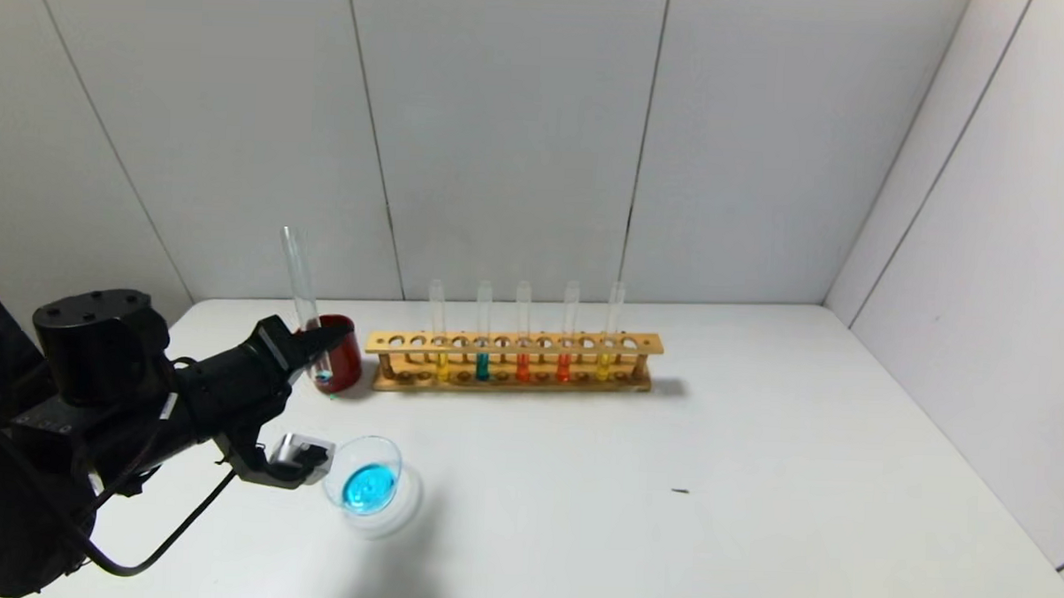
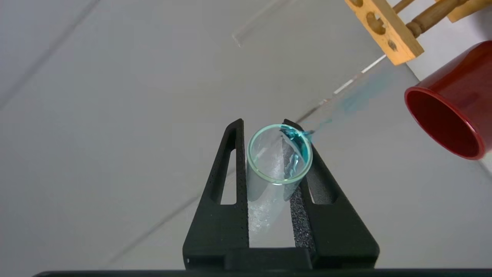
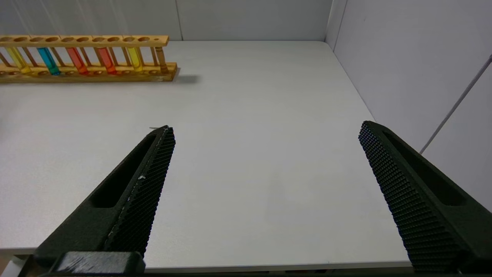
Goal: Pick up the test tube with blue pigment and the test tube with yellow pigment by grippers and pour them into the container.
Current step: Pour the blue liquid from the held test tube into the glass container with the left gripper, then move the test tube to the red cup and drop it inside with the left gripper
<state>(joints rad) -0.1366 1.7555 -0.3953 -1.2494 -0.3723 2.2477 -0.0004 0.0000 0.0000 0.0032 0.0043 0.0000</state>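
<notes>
Left arm reaches forward from the robot's left side, its left gripper [image 1: 323, 340] clamped with both fingers [image 2: 230, 181] on a tube; right gripper [image 3: 265, 154] sits well above the table, jaws spread wide, holding nothing.

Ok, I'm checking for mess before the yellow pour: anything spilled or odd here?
No spill shows: the blue sits inside the container. The left claw grips the test tube with blue pigment, nearly drained, by a red cup. One dark speck lies on the table. The right claw hangs open.
</notes>
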